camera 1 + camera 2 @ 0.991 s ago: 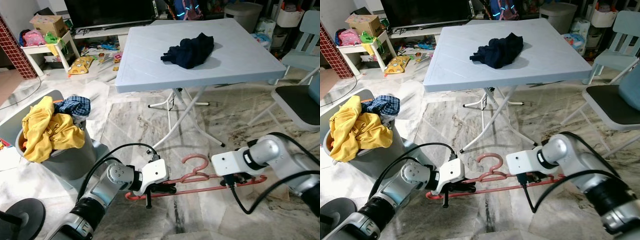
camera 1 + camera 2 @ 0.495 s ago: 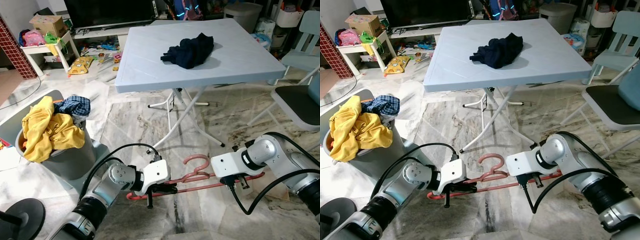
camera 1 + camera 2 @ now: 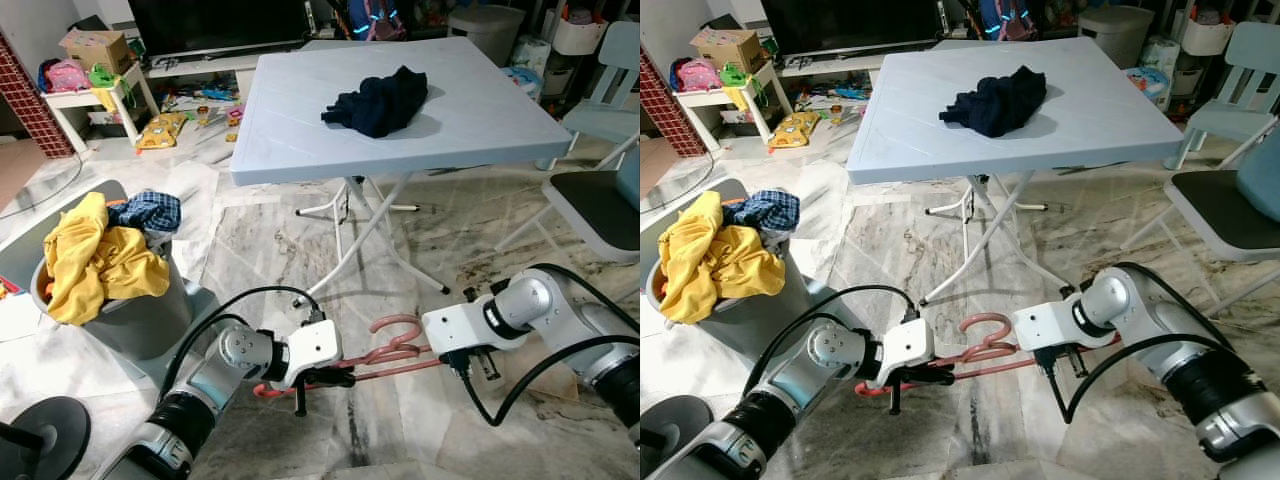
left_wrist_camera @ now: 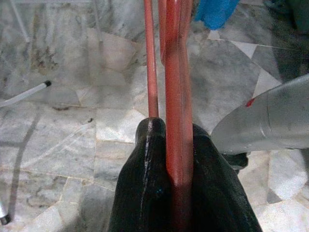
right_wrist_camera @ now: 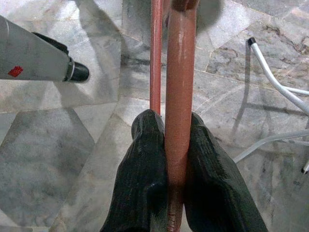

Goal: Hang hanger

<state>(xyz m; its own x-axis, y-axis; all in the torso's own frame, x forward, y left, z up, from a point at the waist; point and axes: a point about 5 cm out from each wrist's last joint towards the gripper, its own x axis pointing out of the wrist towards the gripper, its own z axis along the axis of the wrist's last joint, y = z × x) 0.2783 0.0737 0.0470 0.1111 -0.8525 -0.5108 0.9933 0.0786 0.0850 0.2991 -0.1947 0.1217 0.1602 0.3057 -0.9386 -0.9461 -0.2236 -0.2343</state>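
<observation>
Marble floor (image 3: 300, 240), pale with grey veins and glossy, spreads under a thin reddish-pink plastic hanger (image 3: 385, 362) held low between two silver arms. The left gripper (image 4: 171, 159) is clamped on one end of the hanger, its black fingers (image 4: 145, 174) pressed against the bar; the right gripper (image 5: 175, 145) is clamped on the other end in the same way. The hanger's long axis runs roughly side to side across the robot's front, and its curved hook (image 3: 395, 325) rises from the middle toward the table; whether the bar touches the floor is hard to tell. Ahead stands a light blue folding table (image 3: 300, 110) with white crossed legs, a crumpled dark navy garment (image 3: 380, 100) on top. To the left sits a grey laundry basket (image 3: 140, 320) heaped with yellow cloth (image 3: 95, 265) and a checked cloth (image 3: 150, 210). A dark-seated chair (image 3: 595, 205) stands to the right. Open floor lies between table legs and hanger.
</observation>
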